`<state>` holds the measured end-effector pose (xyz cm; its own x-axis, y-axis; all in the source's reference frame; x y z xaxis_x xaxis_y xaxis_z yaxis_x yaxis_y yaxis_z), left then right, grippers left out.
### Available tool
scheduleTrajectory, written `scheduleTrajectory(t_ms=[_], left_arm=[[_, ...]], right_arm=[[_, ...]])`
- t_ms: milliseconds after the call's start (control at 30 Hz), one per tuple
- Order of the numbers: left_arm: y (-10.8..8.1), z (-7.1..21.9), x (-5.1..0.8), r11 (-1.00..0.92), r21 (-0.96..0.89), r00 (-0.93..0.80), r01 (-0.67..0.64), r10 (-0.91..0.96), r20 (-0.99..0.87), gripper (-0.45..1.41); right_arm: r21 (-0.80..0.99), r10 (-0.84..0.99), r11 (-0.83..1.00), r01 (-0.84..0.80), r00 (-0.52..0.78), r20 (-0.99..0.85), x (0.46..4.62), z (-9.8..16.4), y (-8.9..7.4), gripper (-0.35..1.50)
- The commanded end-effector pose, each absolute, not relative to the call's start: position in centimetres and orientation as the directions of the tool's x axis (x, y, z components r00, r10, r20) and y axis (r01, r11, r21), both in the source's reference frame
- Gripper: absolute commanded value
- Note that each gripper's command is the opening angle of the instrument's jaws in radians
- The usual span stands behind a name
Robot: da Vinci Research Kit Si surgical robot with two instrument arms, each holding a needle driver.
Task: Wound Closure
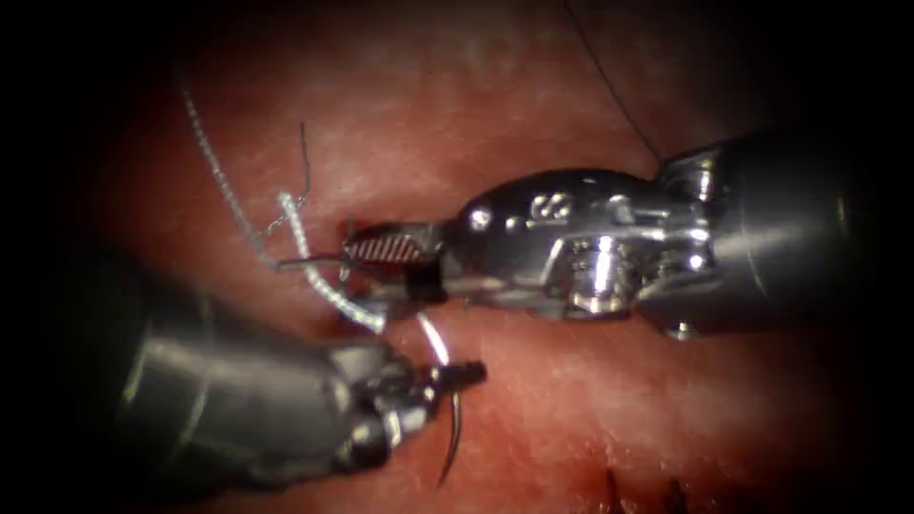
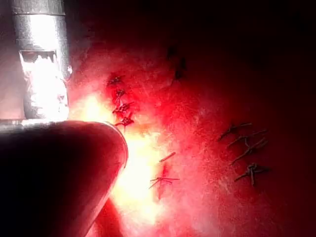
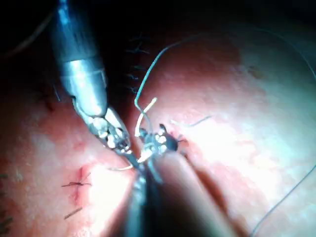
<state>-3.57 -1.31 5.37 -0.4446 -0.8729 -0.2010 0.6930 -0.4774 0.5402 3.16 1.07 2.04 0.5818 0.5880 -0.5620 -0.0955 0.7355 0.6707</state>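
My left tool (image 1: 459,373) comes in from the lower left with its jaws shut on the curved needle (image 1: 453,428) near mid-curve. The needle lies above the tissue (image 1: 590,409), not in it, one end pointing down. My right tool (image 1: 381,271) reaches in from the right to the cut (image 1: 350,227), jaws open with the ribbed face of one showing. White braided thread (image 1: 328,290) runs across between those jaws and up to the left. In the right wrist view the left tool (image 3: 114,136) sits beside the right tool's jaws (image 3: 157,143), where the thread (image 3: 144,112) curls up.
A thin dark thread end (image 1: 306,157) stands up left of the cut. Another dark strand (image 1: 609,86) runs up behind the right tool. Finished stitches (image 2: 121,101) and further knotted stitches (image 2: 247,148) lie on the tissue; one stitch (image 3: 76,185) is near the tools.
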Motion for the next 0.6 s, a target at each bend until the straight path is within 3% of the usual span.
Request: scheduleTrajectory(t_ms=[33,200,267,600], left_arm=[[-1.42,5.41,-3.60,-0.478,0.539,-0.443,0.694,-0.873,-0.205,-0.45],[-1.42,5.41,-3.60,-0.489,0.536,-0.451,0.688,-0.867,-0.211,-0.45],[-1.43,5.42,-3.60,-0.593,0.506,-0.534,0.626,-0.799,-0.275,0.73],[-1.41,5.22,-3.58,-0.868,0.406,-0.626,0.287,-0.491,-0.607,0.88]], right_arm=[[0.686,0.588,0.724,-0.077,0.588,-0.555,3.23,2.06,1.00,-0.35],[0.658,0.621,0.740,-0.139,0.516,-0.590,3.18,2.01,1.16,-0.35],[0.649,0.633,0.743,-0.162,0.485,-0.604,3.15,2.00,1.20,-0.35],[0.598,0.669,0.743,-0.300,0.315,-0.673,2.71,2.04,1.29,-0.35]])
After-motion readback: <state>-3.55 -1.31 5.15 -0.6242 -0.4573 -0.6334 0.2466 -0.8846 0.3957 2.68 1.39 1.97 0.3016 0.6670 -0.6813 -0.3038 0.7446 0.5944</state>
